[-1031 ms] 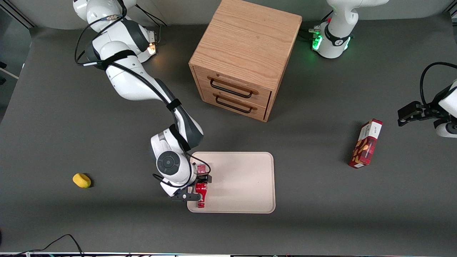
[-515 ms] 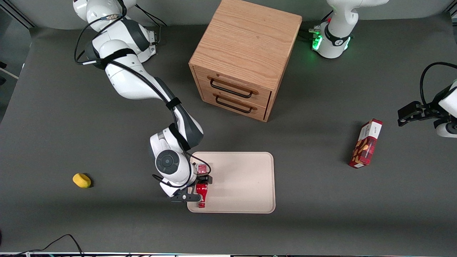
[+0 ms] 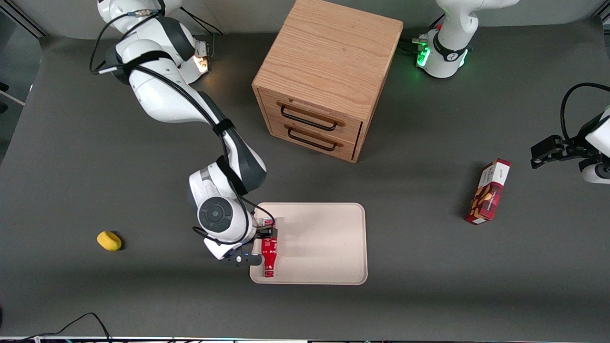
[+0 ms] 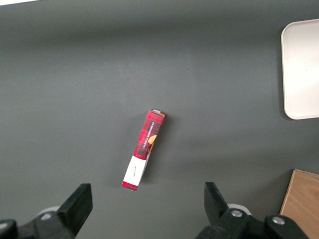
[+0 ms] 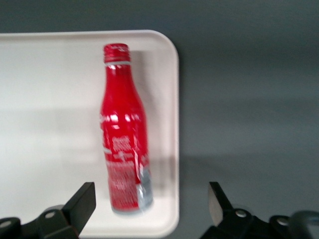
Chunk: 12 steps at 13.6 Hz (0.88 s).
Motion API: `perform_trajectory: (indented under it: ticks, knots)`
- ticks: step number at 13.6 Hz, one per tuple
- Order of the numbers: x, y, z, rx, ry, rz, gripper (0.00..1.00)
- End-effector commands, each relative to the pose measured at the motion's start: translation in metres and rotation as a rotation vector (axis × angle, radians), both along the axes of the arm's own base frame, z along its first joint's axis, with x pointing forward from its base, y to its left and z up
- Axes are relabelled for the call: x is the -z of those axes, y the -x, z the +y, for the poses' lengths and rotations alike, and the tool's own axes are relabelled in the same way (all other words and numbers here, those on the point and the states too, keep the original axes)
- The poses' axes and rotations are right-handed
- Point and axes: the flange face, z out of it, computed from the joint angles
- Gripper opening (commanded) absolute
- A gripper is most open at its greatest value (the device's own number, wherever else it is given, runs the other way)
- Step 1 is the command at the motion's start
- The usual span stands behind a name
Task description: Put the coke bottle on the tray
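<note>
The coke bottle (image 3: 269, 256), red with white script and a silver base, lies on its side on the beige tray (image 3: 324, 243), by the tray's edge toward the working arm's end, cap pointing toward the front camera. My right gripper (image 3: 257, 246) hovers above the bottle's base end and the tray edge, open and empty. In the right wrist view the bottle (image 5: 122, 144) lies free on the tray (image 5: 50, 124), between and ahead of the spread fingers of the gripper (image 5: 151, 201), touching neither.
A wooden two-drawer cabinet (image 3: 329, 76) stands farther from the front camera than the tray. A red snack box (image 3: 488, 193) lies toward the parked arm's end, also in the left wrist view (image 4: 144, 149). A small yellow object (image 3: 109, 240) lies toward the working arm's end.
My gripper has risen away from the coke bottle, which still lies on the tray. The arm has drawn back slightly toward the working arm's end.
</note>
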Motion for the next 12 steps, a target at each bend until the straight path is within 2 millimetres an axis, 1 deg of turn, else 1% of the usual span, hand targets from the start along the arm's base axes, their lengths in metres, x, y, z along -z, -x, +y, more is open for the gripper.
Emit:
perform_trajectory:
  ticks: [1,2,3,5,6,7,8,9,10,12]
  knots:
    - [-0.033,0.04,-0.034,-0.011,0.011,0.089,1.0]
    - [-0.046,0.058,-0.048,-0.041,0.015,0.112,1.0]
    - [-0.063,0.071,-0.073,-0.064,0.017,0.122,1.0]
    - [-0.094,0.108,-0.114,-0.115,0.029,0.137,1.0]
    - [-0.111,0.122,-0.132,-0.123,0.031,0.132,1.0]
    - [-0.13,0.137,-0.148,-0.128,0.035,0.128,1.0]
    - [-0.149,0.151,-0.16,-0.135,0.044,0.137,1.0]
    - [-0.171,0.163,-0.169,-0.144,0.052,0.156,1.0]
    - [-0.193,0.169,-0.188,-0.148,0.053,0.17,1.0]
    - [-0.253,0.192,-0.222,-0.156,0.0,0.136,1.0]
